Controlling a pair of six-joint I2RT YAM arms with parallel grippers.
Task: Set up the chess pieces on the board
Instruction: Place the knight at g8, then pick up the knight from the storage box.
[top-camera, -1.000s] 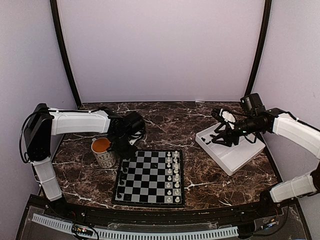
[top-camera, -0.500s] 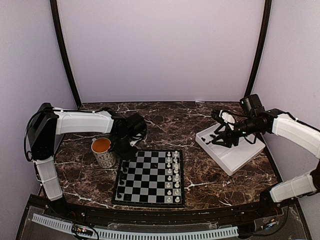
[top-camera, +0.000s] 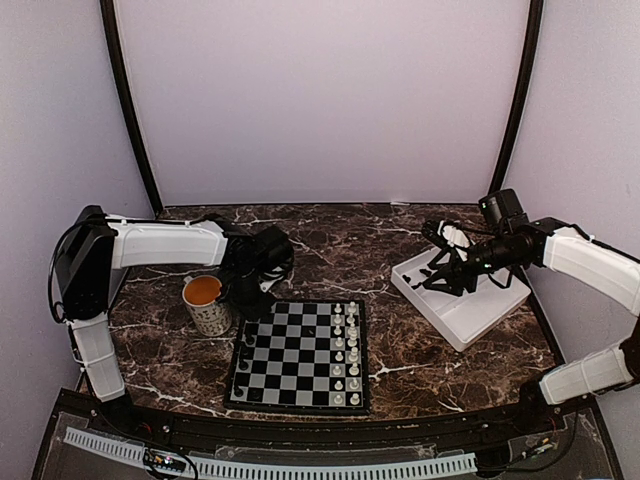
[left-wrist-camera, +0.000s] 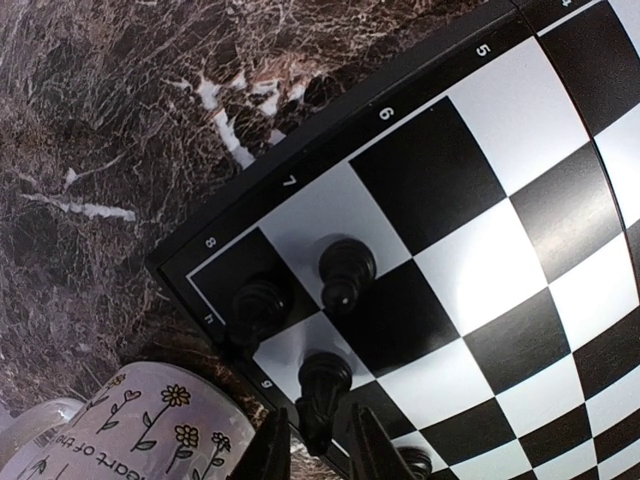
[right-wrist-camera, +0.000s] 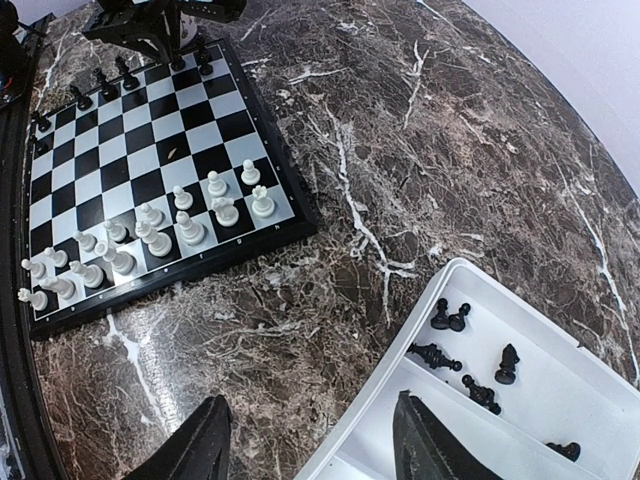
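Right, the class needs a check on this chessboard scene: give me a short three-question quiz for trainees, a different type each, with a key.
1. True or false: the right gripper holds a chess piece.
2. The black chess pieces not yet placed lie in or on: A the board's centre; B the white tray; C the board's frame.
3. What stands by the board's far-left corner, next to the left gripper?
Key: 1 false, its jaws are open and empty; 2 B; 3 the mug.
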